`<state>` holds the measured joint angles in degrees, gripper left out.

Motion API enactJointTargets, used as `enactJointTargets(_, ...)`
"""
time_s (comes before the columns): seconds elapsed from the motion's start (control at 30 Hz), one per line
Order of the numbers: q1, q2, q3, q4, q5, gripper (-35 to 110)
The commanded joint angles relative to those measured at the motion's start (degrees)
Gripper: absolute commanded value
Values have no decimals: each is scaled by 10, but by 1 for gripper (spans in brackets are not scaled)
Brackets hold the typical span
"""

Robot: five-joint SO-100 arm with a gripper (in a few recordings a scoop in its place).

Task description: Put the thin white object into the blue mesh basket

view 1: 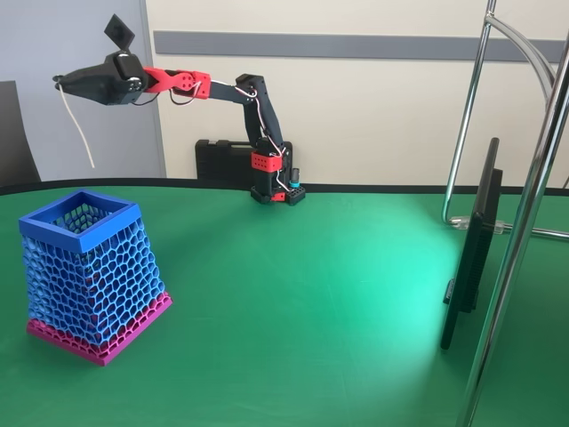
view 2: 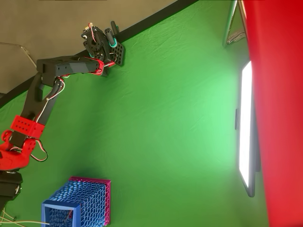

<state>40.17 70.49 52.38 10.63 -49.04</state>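
The thin white object [view 1: 78, 129] is a slim, slightly curved white strand. It hangs down from the tip of the gripper [view 1: 64, 82], which is clenched on its upper end, high above the green counter [view 1: 311, 294]. In the overhead view a faint white strand [view 2: 23, 222] shows at the bottom left edge, just beside the basket's rim.

Behind the gripper, along the arm toward its base, a black case [view 1: 222, 160] stands against the wall. Far off to the gripper's rear side, a dark flat monitor [view 1: 476, 249] stands upright on the counter beside chrome tubes [view 1: 524, 222]; nothing lies between the gripper and the basket.

The blue mesh basket [view 1: 89, 276] stands below the gripper, slightly to its arm side, blue honeycomb walls with a solid rim and a magenta base. I cannot tell whether anything lies inside.
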Motion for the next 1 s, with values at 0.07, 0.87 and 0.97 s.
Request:
enactJointTargets(0.07,7,-13,-25,-9,-24,8)
enactJointTargets(0.87,-50,-68,88,-9,-59,10)
enactJointTargets(0.97,-62,-69,104,-9,-53,12)
